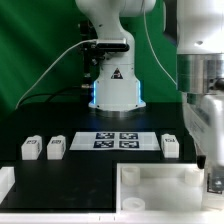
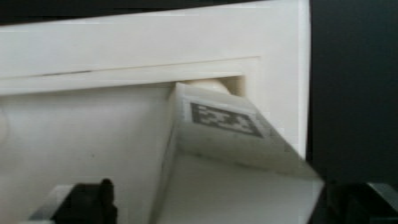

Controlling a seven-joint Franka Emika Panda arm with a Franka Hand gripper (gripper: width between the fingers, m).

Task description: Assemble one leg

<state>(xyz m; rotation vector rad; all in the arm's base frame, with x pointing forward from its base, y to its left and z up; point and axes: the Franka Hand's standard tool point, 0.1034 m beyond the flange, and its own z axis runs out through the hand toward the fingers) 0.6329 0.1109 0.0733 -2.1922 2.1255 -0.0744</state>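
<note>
In the wrist view the leg (image 2: 228, 130), a white block with a black-and-white tag, lies between my fingers, its far end at a corner recess of the white panel (image 2: 107, 60). My gripper (image 2: 228, 198) is open around the leg; the dark fingertips (image 2: 89, 200) show on either side. In the exterior view the gripper (image 1: 214, 182) hangs at the right edge of the panel (image 1: 150, 185); the leg is hard to make out there. Three more legs stand on the black table: two on the exterior view's left (image 1: 31, 148) (image 1: 56, 147) and one on its right (image 1: 170, 146).
The marker board (image 1: 118, 140) lies in front of the robot base (image 1: 112, 85). A white piece (image 1: 5, 185) sits at the front of the exterior view's left. A green curtain hangs behind.
</note>
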